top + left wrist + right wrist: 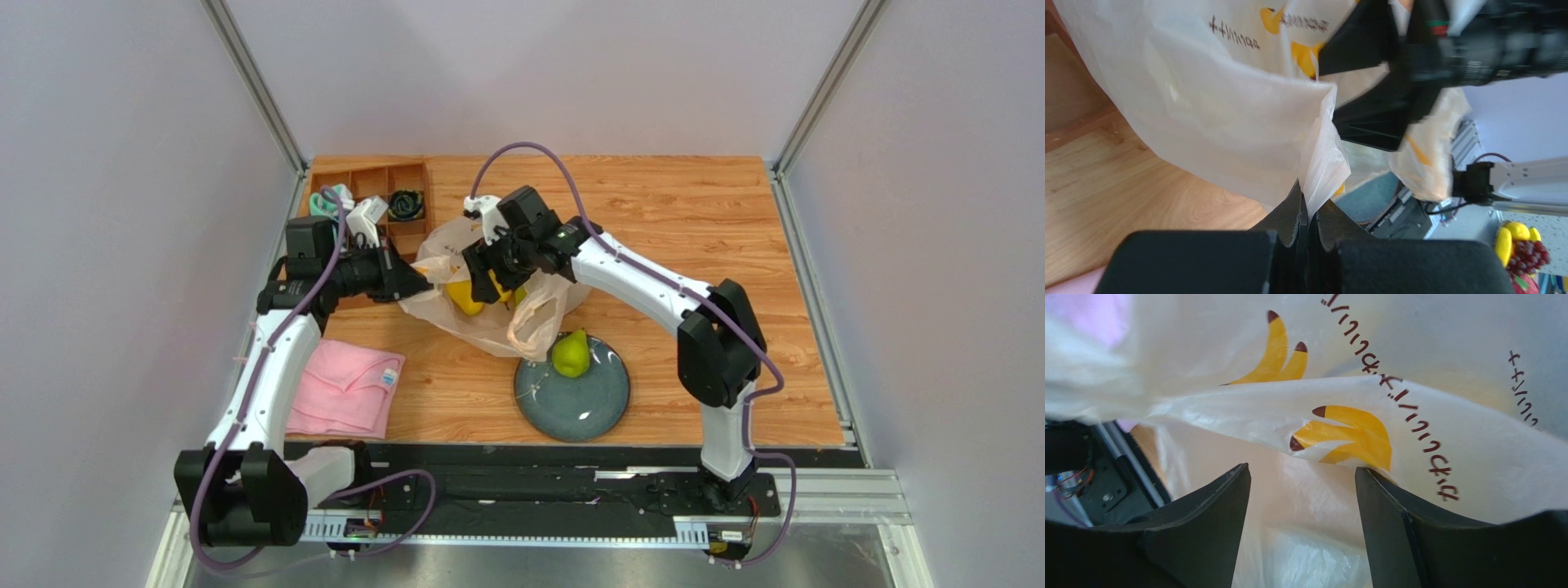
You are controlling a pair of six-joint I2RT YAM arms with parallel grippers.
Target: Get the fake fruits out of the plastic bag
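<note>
The plastic bag, cream with banana prints, lies crumpled mid-table. My left gripper is shut on a fold of the bag's rim and holds it up from the left. My right gripper reaches into the bag's mouth from above; its jaws stand apart with only bag film showing between them. A yellow fruit shows inside the bag's mouth, just below the right fingers. A green pear stands on the grey-blue plate.
A folded pink cloth lies near my left arm. A wooden compartment tray with rolled socks sits at the back left. Metal frame posts and walls close in the table's sides.
</note>
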